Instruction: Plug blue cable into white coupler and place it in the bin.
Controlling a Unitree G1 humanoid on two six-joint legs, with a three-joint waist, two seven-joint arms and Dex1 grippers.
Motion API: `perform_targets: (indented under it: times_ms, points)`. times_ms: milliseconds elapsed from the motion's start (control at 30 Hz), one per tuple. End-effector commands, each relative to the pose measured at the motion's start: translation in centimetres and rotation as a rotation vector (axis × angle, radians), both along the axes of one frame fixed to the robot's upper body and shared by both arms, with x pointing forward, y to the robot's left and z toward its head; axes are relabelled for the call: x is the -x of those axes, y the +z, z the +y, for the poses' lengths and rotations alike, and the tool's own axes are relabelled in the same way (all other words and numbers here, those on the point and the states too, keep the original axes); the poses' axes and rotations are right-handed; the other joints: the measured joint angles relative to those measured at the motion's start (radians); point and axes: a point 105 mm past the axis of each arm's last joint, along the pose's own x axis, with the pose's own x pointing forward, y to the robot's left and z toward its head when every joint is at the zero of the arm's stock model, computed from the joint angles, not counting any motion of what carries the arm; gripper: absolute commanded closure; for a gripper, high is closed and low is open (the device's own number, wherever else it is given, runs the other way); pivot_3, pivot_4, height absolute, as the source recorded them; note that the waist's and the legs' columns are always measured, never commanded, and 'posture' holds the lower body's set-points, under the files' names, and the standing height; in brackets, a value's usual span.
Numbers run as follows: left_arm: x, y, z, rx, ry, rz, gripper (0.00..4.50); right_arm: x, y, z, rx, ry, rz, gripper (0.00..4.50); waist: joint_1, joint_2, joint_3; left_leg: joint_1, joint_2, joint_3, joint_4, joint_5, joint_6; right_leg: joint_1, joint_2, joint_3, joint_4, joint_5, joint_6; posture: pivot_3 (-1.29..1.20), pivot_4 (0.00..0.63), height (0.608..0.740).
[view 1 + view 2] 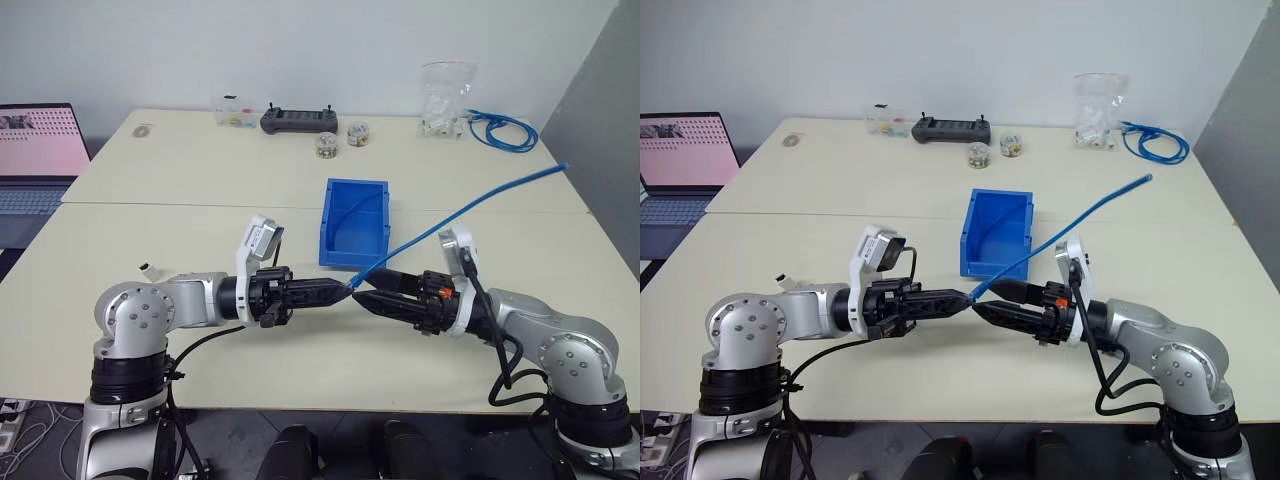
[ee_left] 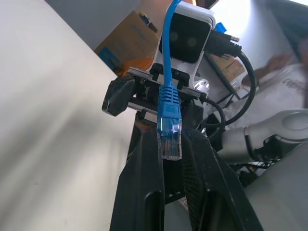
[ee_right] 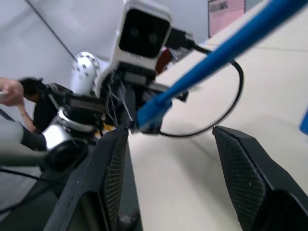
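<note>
Beyond both grippers, at the far edge of the pale table (image 1: 180, 190), lies a black handheld controller (image 1: 299, 121). Beside it sit two small round jars of mixed parts (image 1: 340, 140) and a small clear box (image 1: 231, 112). Far out past the right gripper stand a clear bag of white parts (image 1: 445, 100) and a coiled blue cable bundle (image 1: 503, 129). Off beyond the left gripper's side, a laptop (image 1: 38, 150) shows a pinkish screen.
</note>
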Motion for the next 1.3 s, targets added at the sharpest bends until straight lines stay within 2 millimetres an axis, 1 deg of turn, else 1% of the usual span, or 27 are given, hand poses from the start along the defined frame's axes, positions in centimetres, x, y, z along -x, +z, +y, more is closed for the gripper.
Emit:
perform_targets:
  times_ms: [33, 200, 367, 467, 633, 667, 700, 800, 1033, 1167, 1300]
  points:
    - [0.3, 0.8, 0.1, 0.040, 0.006, 0.002, 4.28, 0.6, 2.0, 0.1, -0.086, 0.038, -0.004, 1.54, 0.000, 0.000, 0.000, 0.000, 0.000, 0.000, 0.000, 0.000, 0.000, 0.000, 0.000, 0.000, 0.000, 0.000, 0.000, 0.00, 0.150, 0.740]
    - [0.2, 0.9, 0.2, 0.045, 0.020, 0.016, 4.28, 1.0, 2.5, 0.2, -0.109, 0.065, 0.023, 1.54, 0.000, 0.000, 0.000, 0.000, 0.000, 0.000, 0.000, 0.000, 0.000, 0.000, 0.000, 0.000, 0.000, 0.000, -0.001, 0.00, 0.150, 0.740]
    - [0.4, 0.9, -0.1, 0.047, 0.015, 0.024, 4.28, 1.0, 2.5, 0.7, -0.122, 0.084, 0.046, 1.54, 0.000, 0.000, 0.000, 0.000, 0.000, 0.001, 0.000, 0.000, 0.000, 0.000, 0.000, 0.000, 0.000, 0.000, -0.001, 0.00, 0.150, 0.740]
    - [0.6, 0.9, -0.2, 0.045, 0.011, 0.025, 4.28, 1.0, 2.3, 1.0, -0.120, 0.092, 0.054, 2.03, 0.000, 0.000, 0.000, 0.000, 0.000, 0.001, 0.000, 0.000, 0.000, 0.000, 0.000, 0.000, 0.000, 0.000, -0.001, 0.00, 0.150, 0.740]
    - [0.6, 1.0, -0.3, 0.047, 0.008, 0.027, 4.28, 1.0, 2.2, 1.2, -0.112, 0.105, 0.055, 3.11, 0.000, 0.000, 0.000, 0.000, 0.000, 0.001, 0.000, 0.000, 0.000, 0.000, 0.000, 0.001, 0.000, 0.000, 0.000, 0.00, 0.150, 0.740]
    - [0.6, 1.0, -0.3, 0.044, 0.007, 0.026, 4.28, 1.0, 2.2, 1.2, -0.114, 0.108, 0.056, 3.39, 0.000, 0.000, 0.000, 0.000, 0.000, 0.001, 0.000, 0.000, 0.000, 0.000, 0.000, 0.001, 0.000, 0.000, 0.000, 0.00, 0.150, 0.740]
    - [0.6, 1.0, -0.3, 0.041, 0.007, 0.026, 4.28, 1.0, 2.3, 1.2, -0.117, 0.111, 0.057, 3.56, -0.001, 0.000, 0.000, 0.000, 0.000, 0.001, 0.000, 0.000, 0.000, 0.000, 0.000, 0.001, 0.000, 0.000, 0.000, 0.00, 0.150, 0.740]
    - [0.7, 0.9, -0.2, 0.031, 0.007, 0.026, 4.28, 1.0, 2.6, 1.2, -0.131, 0.122, 0.061, 4.27, -0.001, 0.000, 0.000, 0.000, 0.000, 0.001, 0.000, 0.000, 0.000, 0.000, 0.000, 0.001, 0.000, 0.000, 0.000, 0.00, 0.150, 0.740]
    - [0.8, 0.4, 0.1, 0.003, 0.008, 0.028, 4.28, 1.5, 3.3, 0.9, -0.169, 0.173, 0.102, 4.32, -0.001, 0.000, 0.000, 0.000, 0.000, 0.002, 0.000, 0.000, 0.000, -0.001, 0.000, 0.001, 0.000, 0.000, 0.000, 0.00, 0.150, 0.740]
    - [0.7, 0.2, 0.0, -0.009, 0.020, 0.008, 4.28, 1.9, 2.9, 1.1, -0.144, 0.199, 0.113, 4.32, 0.000, 0.000, 0.000, 0.000, 0.000, 0.002, -0.001, 0.000, 0.000, -0.001, 0.000, 0.001, -0.001, 0.000, 0.000, 0.00, 0.150, 0.740]
    - [0.7, 0.4, 0.0, 0.012, 0.023, -0.003, 4.28, 1.9, 2.7, 1.3, -0.126, 0.197, 0.105, 4.32, 0.000, 0.000, 0.000, 0.000, 0.000, 0.002, -0.001, 0.000, 0.000, -0.001, 0.000, 0.001, -0.001, 0.000, 0.000, 0.00, 0.150, 0.740]
